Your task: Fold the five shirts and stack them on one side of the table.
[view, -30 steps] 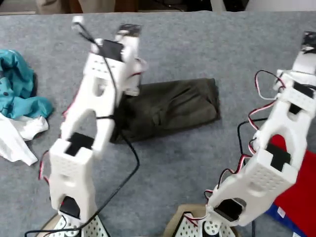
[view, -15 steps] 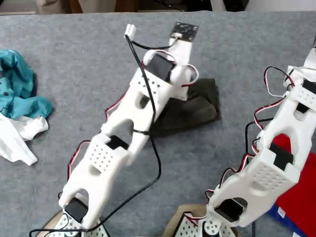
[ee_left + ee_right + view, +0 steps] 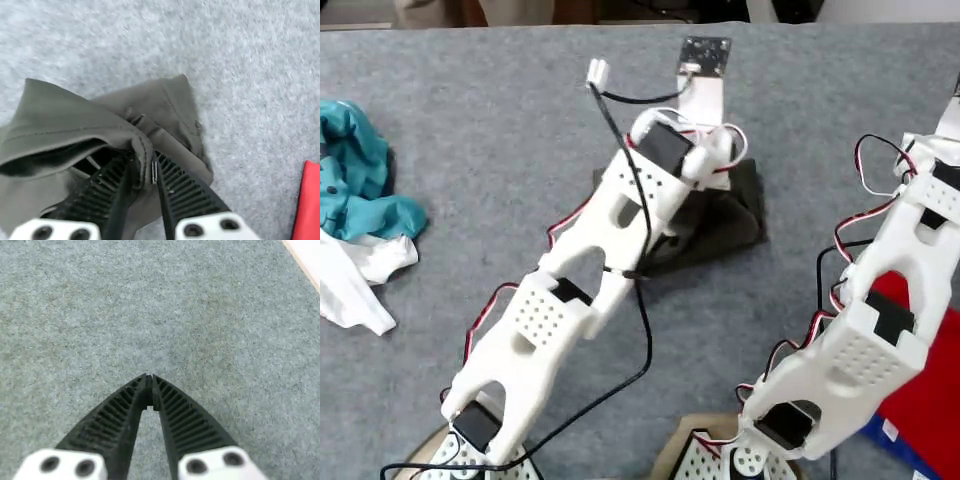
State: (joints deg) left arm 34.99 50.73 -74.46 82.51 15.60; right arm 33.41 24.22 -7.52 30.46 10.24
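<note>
High view: the left arm (image 3: 620,210) stretches out over the dark olive shirt (image 3: 730,215), which lies bunched around the middle of the bench (image 3: 470,120). I'd say we're mid-fold on that one. A teal shirt (image 3: 360,165) and a white shirt (image 3: 355,275) sit crumpled at the far left edge. A red shirt (image 3: 930,400) lies at the near right, under the right arm (image 3: 880,310), so that looks like the stack side.

Left wrist view: the left tool (image 3: 145,167) is pinching a hem of the olive shirt, with a lip of cloth lifted up between the jaws and the rest of the shirt draped on the bench around it. My guess is the next move calls for carrying that edge across the shirt, laying it flat and only then letting go, or the fold flops back.

Right wrist view: the right tool (image 3: 149,390) is pressed together with nothing in it, over bare grey bench and well apart from the olive shirt.
</note>
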